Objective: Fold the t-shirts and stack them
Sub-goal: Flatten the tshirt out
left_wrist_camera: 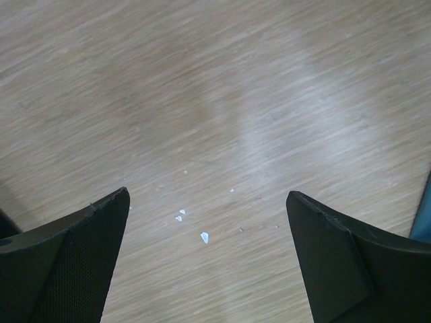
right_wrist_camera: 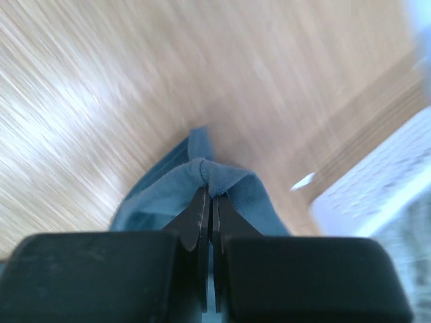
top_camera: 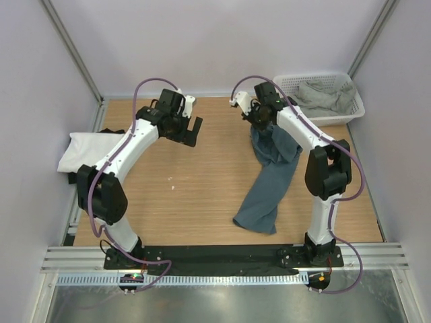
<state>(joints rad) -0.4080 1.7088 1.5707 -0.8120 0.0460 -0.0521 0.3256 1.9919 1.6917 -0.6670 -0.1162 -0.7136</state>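
Note:
The slate-blue t-shirt (top_camera: 269,182) hangs from my right gripper (top_camera: 264,121) and trails in a long strip down onto the wooden table toward the front. My right gripper (right_wrist_camera: 209,187) is shut on a fold of the slate-blue shirt (right_wrist_camera: 232,182), lifted above the table. My left gripper (top_camera: 190,129) is open and empty over the bare wood at the back left; its fingertips (left_wrist_camera: 101,222) stand wide apart. A white t-shirt (top_camera: 91,149) lies folded at the table's left edge with a black t-shirt (top_camera: 111,132) showing under it. A grey-green t-shirt (top_camera: 326,96) lies in the basket.
A white plastic mesh basket (top_camera: 357,111) stands at the back right corner; its corner shows in the right wrist view (right_wrist_camera: 377,192). Small white flecks (left_wrist_camera: 203,236) lie on the wood under my left gripper. Walls enclose the table on three sides.

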